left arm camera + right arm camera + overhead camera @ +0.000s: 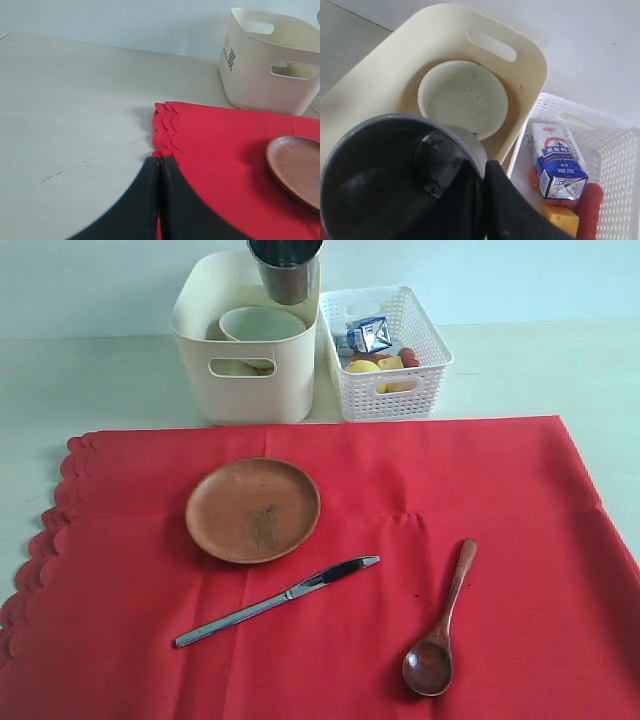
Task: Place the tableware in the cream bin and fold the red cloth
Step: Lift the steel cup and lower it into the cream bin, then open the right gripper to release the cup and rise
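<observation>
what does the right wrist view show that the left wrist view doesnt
Only right wrist: the right pincer holding the steel cup, the white bowl, the white lattice basket with a milk carton. Only left wrist: the shut left pincer, the red cloth with its scalloped edge, the wooden plate. Both: the cream bin.

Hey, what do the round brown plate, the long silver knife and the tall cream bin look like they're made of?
The round brown plate looks like wood with a matte finish; darker grain streaks show near its middle. The long silver knife is probably polished steel, since its blade reflects light. The tall cream bin seems to be plastic, with smooth, slightly glossy walls, rounded corners and moulded handle cutouts.
</observation>
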Tool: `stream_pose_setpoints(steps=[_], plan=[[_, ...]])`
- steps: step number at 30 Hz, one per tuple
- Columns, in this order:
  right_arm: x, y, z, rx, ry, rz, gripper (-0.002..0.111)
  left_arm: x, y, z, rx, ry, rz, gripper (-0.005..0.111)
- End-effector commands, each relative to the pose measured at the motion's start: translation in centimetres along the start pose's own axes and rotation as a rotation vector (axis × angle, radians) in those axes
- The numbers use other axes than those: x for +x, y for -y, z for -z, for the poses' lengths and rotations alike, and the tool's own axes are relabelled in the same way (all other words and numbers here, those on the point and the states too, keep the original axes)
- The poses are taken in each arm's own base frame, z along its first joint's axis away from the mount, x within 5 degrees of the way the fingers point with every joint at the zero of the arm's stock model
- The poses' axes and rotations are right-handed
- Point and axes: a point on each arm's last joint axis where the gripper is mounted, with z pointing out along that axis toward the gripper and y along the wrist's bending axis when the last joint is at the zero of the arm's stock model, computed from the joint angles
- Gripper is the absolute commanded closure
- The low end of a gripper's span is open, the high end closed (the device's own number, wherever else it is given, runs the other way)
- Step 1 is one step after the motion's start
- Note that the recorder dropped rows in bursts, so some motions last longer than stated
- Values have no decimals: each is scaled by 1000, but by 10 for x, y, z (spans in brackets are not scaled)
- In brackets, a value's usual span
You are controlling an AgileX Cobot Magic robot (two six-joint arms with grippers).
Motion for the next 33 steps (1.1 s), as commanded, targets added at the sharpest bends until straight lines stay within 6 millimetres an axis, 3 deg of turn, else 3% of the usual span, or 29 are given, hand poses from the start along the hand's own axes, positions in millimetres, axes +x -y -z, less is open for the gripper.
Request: stream_pose_setpoints(steps=[1, 11, 25, 28, 33], plan=[[-2, 6, -10, -3, 48, -27, 108, 0, 0, 0, 3, 7, 7, 107], [12, -1, -47, -62, 38, -82, 108, 0, 0, 0, 3, 7, 7, 107], [32, -7, -80, -110, -26, -113, 108, 0, 0, 0, 3, 7, 7, 107], [34, -7, -83, -107, -32, -110, 102, 0, 0, 0, 3, 7, 7, 107], [35, -7, -84, -104, -34, -105, 81, 0, 0, 0, 3, 7, 7, 107]])
